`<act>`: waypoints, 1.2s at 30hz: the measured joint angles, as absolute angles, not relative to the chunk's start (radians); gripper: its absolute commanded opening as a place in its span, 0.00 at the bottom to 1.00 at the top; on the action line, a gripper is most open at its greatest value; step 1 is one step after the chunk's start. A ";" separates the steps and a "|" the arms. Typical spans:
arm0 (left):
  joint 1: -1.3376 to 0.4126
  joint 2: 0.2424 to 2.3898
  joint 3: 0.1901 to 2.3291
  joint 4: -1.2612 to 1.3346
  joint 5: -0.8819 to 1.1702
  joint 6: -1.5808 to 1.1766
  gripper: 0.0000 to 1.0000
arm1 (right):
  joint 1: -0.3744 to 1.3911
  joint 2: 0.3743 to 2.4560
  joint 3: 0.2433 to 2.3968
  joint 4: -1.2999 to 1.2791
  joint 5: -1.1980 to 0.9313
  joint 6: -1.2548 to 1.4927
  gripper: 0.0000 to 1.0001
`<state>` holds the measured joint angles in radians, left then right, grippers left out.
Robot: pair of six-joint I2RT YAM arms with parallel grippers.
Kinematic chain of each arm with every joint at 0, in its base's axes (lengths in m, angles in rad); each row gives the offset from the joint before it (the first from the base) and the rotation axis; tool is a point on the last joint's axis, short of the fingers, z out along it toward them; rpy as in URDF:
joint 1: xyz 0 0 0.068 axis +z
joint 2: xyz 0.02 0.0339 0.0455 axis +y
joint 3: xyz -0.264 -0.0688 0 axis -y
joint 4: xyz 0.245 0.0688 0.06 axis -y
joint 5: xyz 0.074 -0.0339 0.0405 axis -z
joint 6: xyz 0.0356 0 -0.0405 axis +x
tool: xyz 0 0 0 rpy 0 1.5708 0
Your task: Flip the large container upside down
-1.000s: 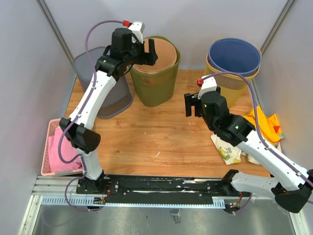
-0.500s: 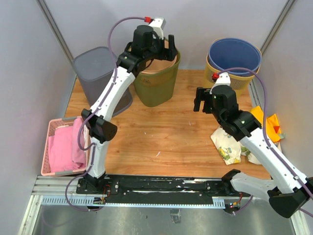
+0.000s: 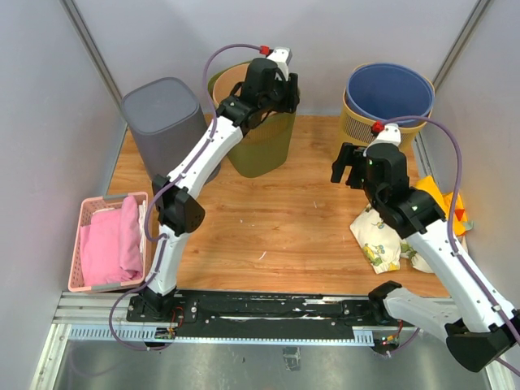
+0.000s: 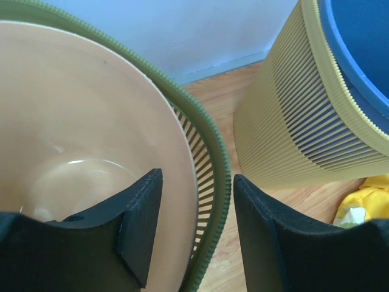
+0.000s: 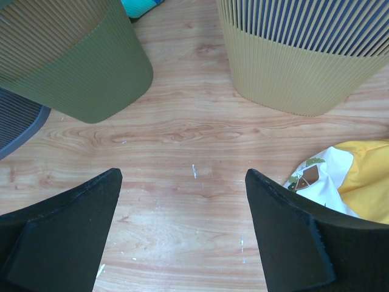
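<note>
Wooden table [image 3: 268, 219], far edge: left gripper [image 4: 197, 176] straddles the rim of the green bin [image 3: 260, 150], jaws apart, one inside, set to pinch and tip. Right gripper [image 5: 182, 173] hovers wide open.

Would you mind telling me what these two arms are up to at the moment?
The left gripper is at the green bin, its jaws astride the bin's right rim: one finger is inside the tan liner and the other is outside, and they are not yet clamped. The bin stands upright on the wooden table, so it is not turned over yet. The right gripper hangs open above bare wood between the green bin and the yellow basket, holding nothing.
</note>
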<state>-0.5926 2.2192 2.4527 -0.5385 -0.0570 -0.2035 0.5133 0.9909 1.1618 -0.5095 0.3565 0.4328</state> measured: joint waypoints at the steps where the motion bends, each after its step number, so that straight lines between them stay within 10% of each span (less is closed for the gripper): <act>1: -0.597 2.219 2.453 -0.536 -0.060 -0.204 0.52 | 0.509 0.990 1.161 -0.512 0.352 0.435 0.85; 27: -0.615 2.141 2.311 -0.474 0.028 -0.223 0.10 | 0.477 0.920 1.159 -0.543 0.345 0.441 0.84; 33: -0.652 2.033 2.178 -0.496 0.086 -0.241 0.24 | 0.477 0.923 1.159 -0.544 0.345 0.441 0.84; 36: -0.680 1.976 2.117 -0.524 0.102 -0.248 0.56 | 0.477 0.927 1.159 -0.544 0.344 0.443 0.83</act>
<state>-0.6796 1.9762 2.1174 -0.5243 0.1020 -0.2481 0.4767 0.9272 1.1591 -0.5442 0.3443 0.4427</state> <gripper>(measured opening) 0.295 0.837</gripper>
